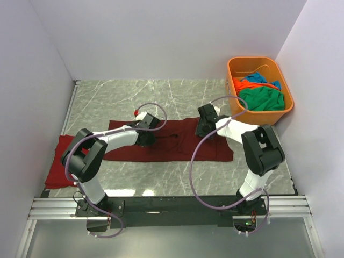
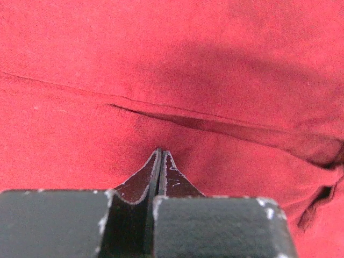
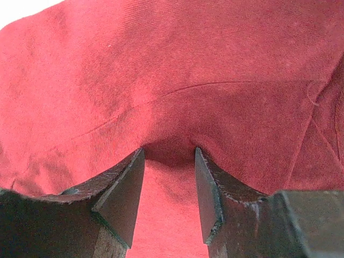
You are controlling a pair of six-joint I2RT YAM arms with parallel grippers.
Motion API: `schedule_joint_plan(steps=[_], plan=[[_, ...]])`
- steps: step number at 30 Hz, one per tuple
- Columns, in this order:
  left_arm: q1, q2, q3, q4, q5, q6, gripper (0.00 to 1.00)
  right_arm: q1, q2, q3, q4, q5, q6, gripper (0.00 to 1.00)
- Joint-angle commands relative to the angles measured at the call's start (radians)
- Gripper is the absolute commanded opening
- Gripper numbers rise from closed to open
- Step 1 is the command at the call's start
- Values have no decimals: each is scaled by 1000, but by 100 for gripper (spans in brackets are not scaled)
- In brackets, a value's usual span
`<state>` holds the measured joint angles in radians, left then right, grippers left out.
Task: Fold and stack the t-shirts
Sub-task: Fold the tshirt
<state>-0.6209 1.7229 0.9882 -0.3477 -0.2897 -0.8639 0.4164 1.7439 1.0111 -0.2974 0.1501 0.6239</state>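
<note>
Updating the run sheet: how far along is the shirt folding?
Done: nothing stacked; a red shirt lies at the left, fold unclear. In hand: the maroon shirt lies as a long strip, left gripper shut at it, right gripper open over a ridge. Left: a pile of shirts in the tub.

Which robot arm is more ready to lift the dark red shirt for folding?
Probably left. The left end effector is shut on the shirt, seemingly pinching it; the right end effector stands open, cloth bulging between its jaws, not yet gripped.
</note>
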Motion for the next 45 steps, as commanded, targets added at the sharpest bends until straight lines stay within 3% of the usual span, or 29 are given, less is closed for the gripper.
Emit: schedule_joint_plan(steps=[1,9,18,22,27,33,38,43,45], plan=[[-51,-11,-52,-69,30,-53,1,-2,83,95,-43,9,-33,50],[-160,-89,-103,-93,101,-145,1,-4,229,331,-157,32,-130,50],[-307,-144,-109,-31,230,-274,1,2,433,647,-270,-58,-246,50],[-338,-149,-74,39,256,-307,1,9,540,800,-322,-90,-283,50],[-326,-121,38,16,238,-255,1,9,623,966,-368,-133,-325,51],[-168,-160,110,35,267,-207,2,-4,678,1161,-388,-175,-359,55],[22,-114,234,82,280,-106,11,-25,514,1045,-272,-178,-319,71],[144,38,445,138,340,67,28,-56,366,916,-210,-108,-238,71],[199,137,492,189,438,135,37,-64,329,861,-206,-77,-196,71]])
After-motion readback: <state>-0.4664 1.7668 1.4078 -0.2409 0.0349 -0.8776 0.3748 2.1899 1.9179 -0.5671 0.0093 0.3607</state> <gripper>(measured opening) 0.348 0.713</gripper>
